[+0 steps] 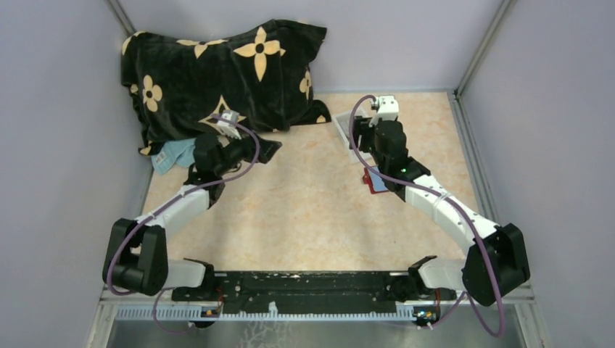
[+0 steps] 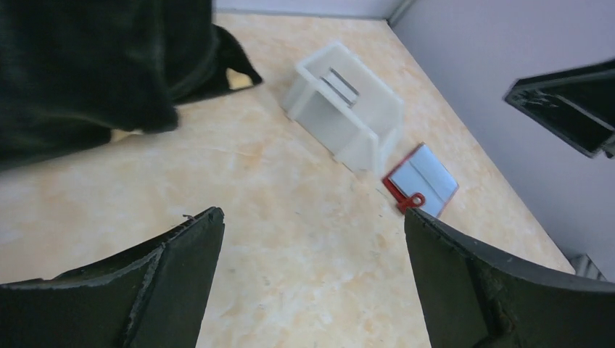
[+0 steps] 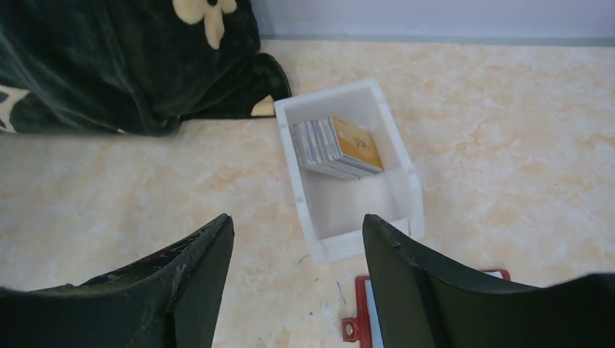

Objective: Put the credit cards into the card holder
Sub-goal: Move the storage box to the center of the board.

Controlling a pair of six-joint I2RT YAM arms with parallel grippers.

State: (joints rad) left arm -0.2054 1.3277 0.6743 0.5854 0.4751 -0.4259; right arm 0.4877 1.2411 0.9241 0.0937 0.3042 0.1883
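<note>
The credit cards (image 3: 337, 147) stand as a stack, silver-grey with a tan one in front, on edge in a small white tray (image 3: 406, 188). They also show in the left wrist view (image 2: 339, 85). The card holder (image 2: 422, 180), red-edged with a pale blue-grey face, lies flat on the table just near the tray; its red edge (image 3: 360, 304) shows under my right fingers, and it shows from above (image 1: 374, 181). My right gripper (image 3: 297, 221) is open and empty, above the table just short of the tray. My left gripper (image 2: 312, 214) is open and empty, far left of both.
A black cloth with tan flowers (image 1: 217, 72) is heaped at the back left, with a light blue cloth (image 1: 174, 154) beside it. The white tray (image 1: 344, 130) sits at the back right of centre. Grey walls enclose the table on three sides.
</note>
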